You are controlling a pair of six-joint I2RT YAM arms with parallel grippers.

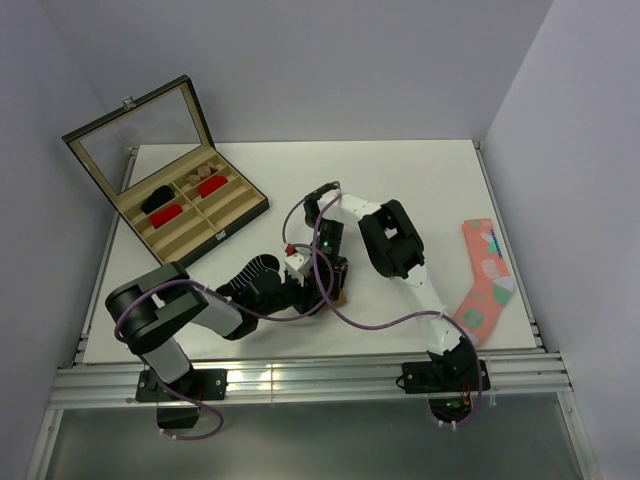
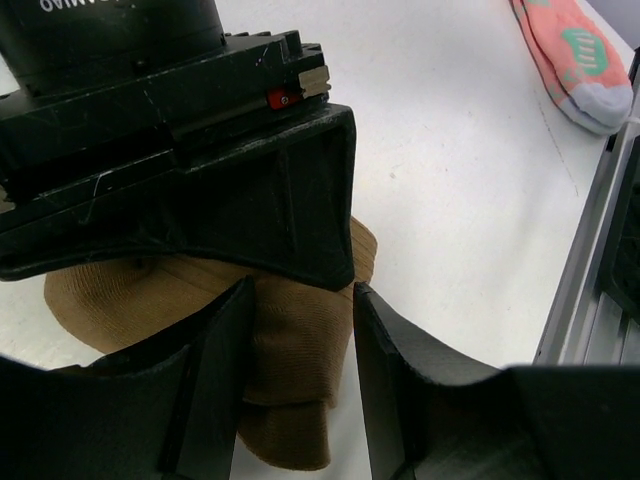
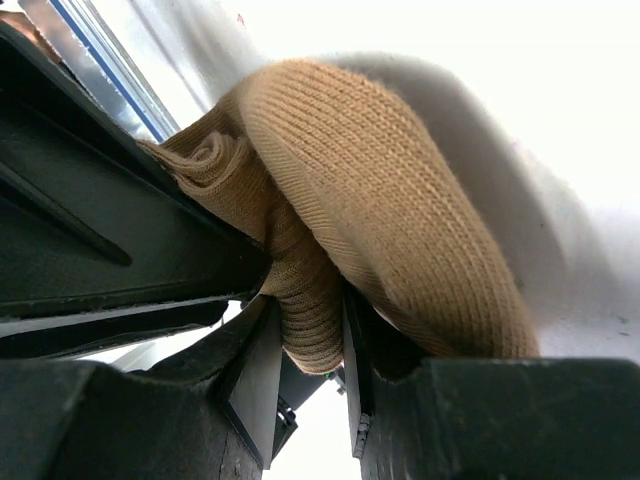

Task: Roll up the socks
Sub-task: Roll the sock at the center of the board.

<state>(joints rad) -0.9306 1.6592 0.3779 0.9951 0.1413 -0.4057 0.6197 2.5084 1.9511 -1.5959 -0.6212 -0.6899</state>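
Note:
The tan-brown sock [image 2: 290, 350] lies bunched on the white table under both grippers, and only a sliver of it [image 1: 340, 297] shows from above. My right gripper [image 3: 308, 320] is shut on a fold of this sock [image 3: 400, 200], and its black body fills the upper left wrist view. My left gripper [image 2: 303, 300] is open and straddles the bundle. Its left finger touches the fabric, while a strip of table shows before the right finger [image 2: 385, 380]. From above, the two grippers [image 1: 318, 290] [image 1: 330, 275] meet at the table's middle. I see a black striped sock.
An open box [image 1: 240, 218] with a glass lid stands at the back left, holding red bundles [image 1: 210, 186] and a black one [image 1: 155, 200]. The coral-pink patterned sock [image 1: 485, 280] lies flat at the right edge. A metal rail [image 1: 300, 375] runs along the near edge.

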